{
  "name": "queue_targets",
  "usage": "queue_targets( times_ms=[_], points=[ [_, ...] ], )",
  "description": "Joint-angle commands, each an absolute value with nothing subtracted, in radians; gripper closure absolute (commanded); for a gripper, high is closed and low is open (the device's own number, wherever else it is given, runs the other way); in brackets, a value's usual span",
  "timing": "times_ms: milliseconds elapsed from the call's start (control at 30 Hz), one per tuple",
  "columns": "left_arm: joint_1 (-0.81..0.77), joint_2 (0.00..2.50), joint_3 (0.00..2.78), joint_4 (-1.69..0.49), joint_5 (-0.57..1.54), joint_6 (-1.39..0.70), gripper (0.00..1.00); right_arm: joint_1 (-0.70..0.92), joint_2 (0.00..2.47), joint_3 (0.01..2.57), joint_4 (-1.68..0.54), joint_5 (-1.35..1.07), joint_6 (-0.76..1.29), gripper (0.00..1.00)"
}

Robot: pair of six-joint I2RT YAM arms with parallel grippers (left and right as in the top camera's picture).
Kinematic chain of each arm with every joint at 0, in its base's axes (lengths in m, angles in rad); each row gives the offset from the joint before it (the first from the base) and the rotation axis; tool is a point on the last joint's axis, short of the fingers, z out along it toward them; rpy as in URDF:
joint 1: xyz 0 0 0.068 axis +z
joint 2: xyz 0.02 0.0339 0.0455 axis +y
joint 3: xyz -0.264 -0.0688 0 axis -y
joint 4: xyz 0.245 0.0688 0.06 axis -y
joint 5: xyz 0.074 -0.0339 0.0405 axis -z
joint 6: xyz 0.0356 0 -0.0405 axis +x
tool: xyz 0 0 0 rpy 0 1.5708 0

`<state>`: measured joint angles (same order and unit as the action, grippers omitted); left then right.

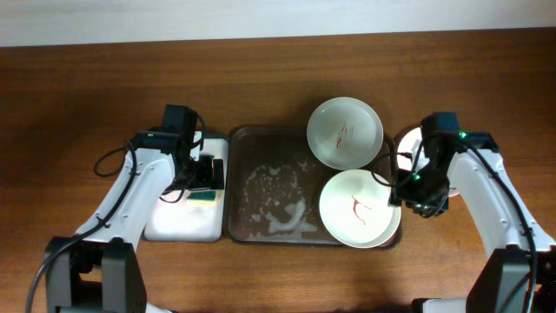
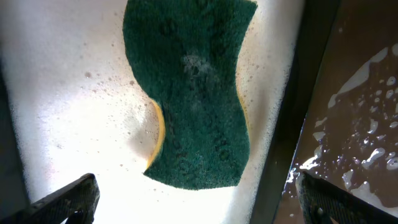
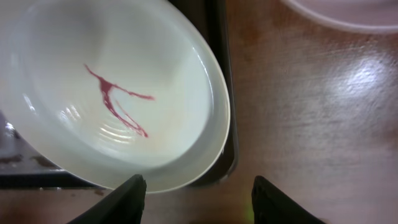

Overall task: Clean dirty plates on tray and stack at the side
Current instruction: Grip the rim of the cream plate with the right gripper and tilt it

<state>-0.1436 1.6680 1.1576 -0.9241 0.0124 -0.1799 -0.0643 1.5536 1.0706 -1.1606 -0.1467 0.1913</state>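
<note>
The dark brown tray (image 1: 261, 152) lies mid-table, wet with foam. Two white plates with red scribbles rest on its right side, one at the back (image 1: 345, 132) and one at the front (image 1: 359, 209). A third plate (image 1: 407, 142) lies on the table to the right, partly hidden by my right arm. My right gripper (image 1: 408, 196) is open and empty. In the right wrist view it (image 3: 199, 199) hangs over the table at the front plate's (image 3: 112, 93) rim. My left gripper (image 1: 201, 174) is open above a green sponge (image 2: 193, 93).
The sponge (image 1: 204, 198) lies in a smaller black-rimmed, white-lined tray (image 1: 174, 228) left of the brown tray. Its black rim (image 2: 311, 93) separates it from the brown tray (image 2: 367, 93). The third plate's edge shows in the right wrist view (image 3: 348, 12). Bare wood surrounds everything.
</note>
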Motion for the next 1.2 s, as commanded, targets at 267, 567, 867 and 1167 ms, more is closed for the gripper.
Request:
queue_targets(
  times_ms=[267, 567, 867, 1167],
  points=[
    [-0.141, 1.66, 1.167, -0.921, 0.021, -0.186, 0.0, -0.052, 1.544, 0.786, -0.907, -0.18, 0.354, 0.56],
    [-0.141, 1.66, 1.167, -0.921, 0.023, -0.186, 0.0, -0.053, 1.543, 0.881, -1.006, -0.138, 0.35, 0.61],
    [-0.141, 1.66, 1.167, -0.921, 0.023, -0.186, 0.0, 0.003, 1.544, 0.868, -1.011, -0.172, 0.35, 0.57],
    [-0.141, 1.66, 1.167, -0.921, 0.023, -0.186, 0.0, 0.022, 1.544, 0.727, -0.805, -0.199, 0.379, 0.6]
  ],
)
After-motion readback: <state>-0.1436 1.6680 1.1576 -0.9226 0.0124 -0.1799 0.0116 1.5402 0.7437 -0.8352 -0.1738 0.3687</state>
